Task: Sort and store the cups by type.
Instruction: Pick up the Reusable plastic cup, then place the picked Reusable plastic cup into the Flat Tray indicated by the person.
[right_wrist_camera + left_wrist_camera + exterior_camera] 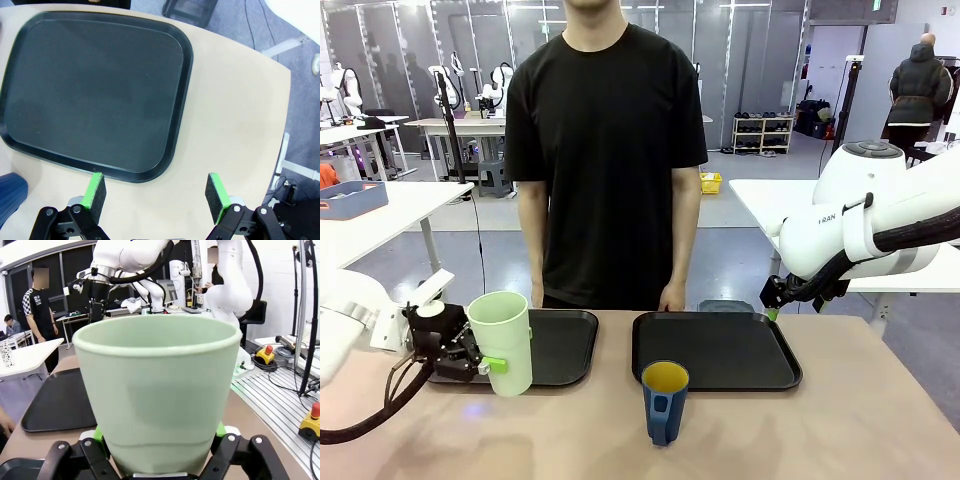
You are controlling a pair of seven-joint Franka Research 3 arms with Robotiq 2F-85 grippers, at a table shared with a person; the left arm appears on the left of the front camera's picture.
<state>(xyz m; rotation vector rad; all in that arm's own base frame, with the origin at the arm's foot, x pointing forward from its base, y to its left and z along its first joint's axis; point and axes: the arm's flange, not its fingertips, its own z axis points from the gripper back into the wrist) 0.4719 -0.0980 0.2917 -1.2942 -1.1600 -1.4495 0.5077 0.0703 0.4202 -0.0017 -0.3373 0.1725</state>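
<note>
Clamping the pale-green tumbler (pixel 502 340) near its base is the left gripper (pixel 492 364); the right gripper (pixel 157 192) gapes wide beside a black tray (pixel 95 90).

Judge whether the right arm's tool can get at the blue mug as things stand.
Probably yes. The right tool is open above the table beside the black tray, and the blue mug stands alone on bare table with nothing between them.

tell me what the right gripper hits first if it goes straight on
Likely the right-hand black tray near its rim, or the tabletop just beside it; the open right gripper looks down on both, depth unclear.
</note>
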